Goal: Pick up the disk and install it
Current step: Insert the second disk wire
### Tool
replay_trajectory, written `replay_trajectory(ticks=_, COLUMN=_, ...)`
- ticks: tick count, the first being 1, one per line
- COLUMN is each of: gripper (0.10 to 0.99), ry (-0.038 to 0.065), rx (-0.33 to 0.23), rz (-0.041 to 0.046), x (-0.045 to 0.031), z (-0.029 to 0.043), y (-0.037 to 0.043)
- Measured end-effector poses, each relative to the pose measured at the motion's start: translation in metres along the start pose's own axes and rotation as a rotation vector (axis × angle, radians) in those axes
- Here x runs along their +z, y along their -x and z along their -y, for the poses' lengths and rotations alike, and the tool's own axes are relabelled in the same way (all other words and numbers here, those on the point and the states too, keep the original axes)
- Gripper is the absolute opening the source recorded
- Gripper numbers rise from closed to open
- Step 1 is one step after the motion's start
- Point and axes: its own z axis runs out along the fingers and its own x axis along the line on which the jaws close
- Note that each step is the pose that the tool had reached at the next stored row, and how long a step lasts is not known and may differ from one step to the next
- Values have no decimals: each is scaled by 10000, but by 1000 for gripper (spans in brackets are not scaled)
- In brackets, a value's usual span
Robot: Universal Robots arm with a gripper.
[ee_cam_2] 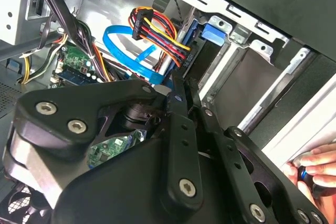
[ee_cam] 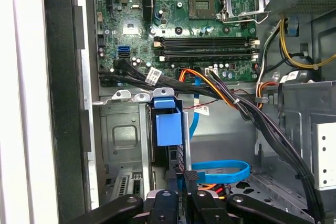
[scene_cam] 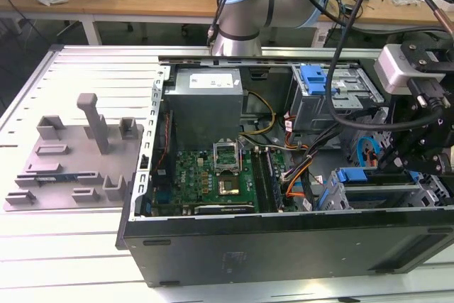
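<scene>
The black claw (ee_cam: 181, 182) hangs inside the open computer case (scene_cam: 284, 243), down at the drive cage (scene_cam: 379, 193) by the case's front corner. Its two thin matte fingers (ee_cam_2: 181, 103) are pressed close together, edge-on against the narrow side of the disk (ee_cam: 181, 153); I cannot tell whether they truly pinch it or merely touch it. The disk stands upright in the cage slot, a slim metal slab with a blue plastic bracket (ee_cam: 169, 124) whose squared tab sticks up at its end. The cage is bare folded sheet steel, perforated and riveted.

Just beside the claw a flat glossy blue ribbon cable (ee_cam: 220, 170) curls in a loop, and a bundle of red, yellow, orange and black wires (ee_cam_2: 157, 32) runs past. Farther in lies the green motherboard (ee_cam: 173, 19), with its square metal-framed socket and long black memory slots. In the second wrist view a person's hand (ee_cam_2: 315, 167) grips something small and blue at the case's outer edge.
</scene>
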Motion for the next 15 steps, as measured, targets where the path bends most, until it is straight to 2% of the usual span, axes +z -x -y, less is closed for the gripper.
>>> replay_trajectory(ticks=15, gripper=161, ry=0, rx=1, rz=1, x=10, z=-1, y=24)
